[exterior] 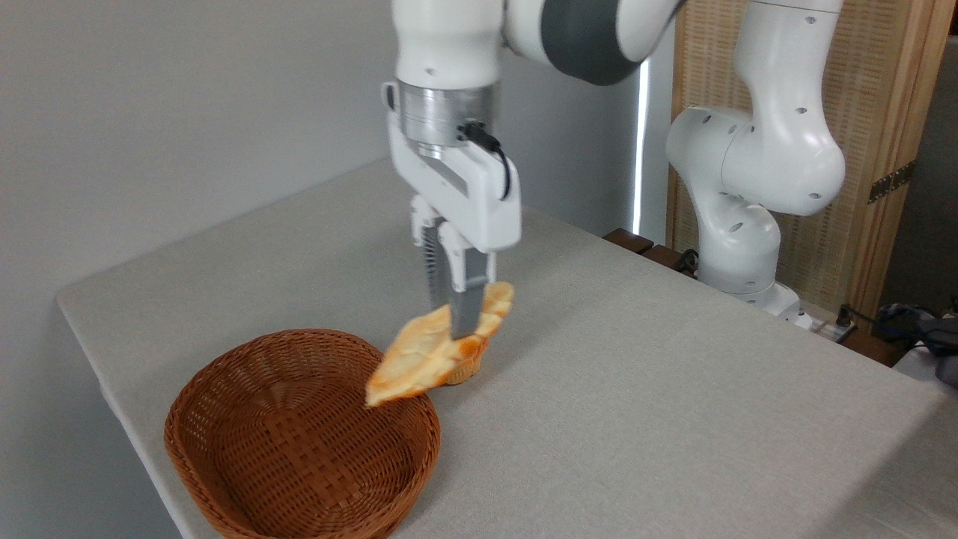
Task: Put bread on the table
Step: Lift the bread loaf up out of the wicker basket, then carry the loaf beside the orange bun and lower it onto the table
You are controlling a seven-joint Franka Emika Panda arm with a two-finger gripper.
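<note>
The bread [419,359], a long pale golden pastry with browned edges, hangs tilted in the air, its lower tip over the far right rim of the wicker basket [299,438]. My gripper [458,329] is shut on the bread near its middle, fingers pointing straight down. The grey cloth table [636,389] lies below. A small orange bun [464,367] stands on the table just behind the bread, mostly hidden by it.
The brown basket sits near the table's front left corner and looks empty. The arm's white base [741,254] stands at the table's far right edge. Cables and dark items [920,329] lie beyond the right edge.
</note>
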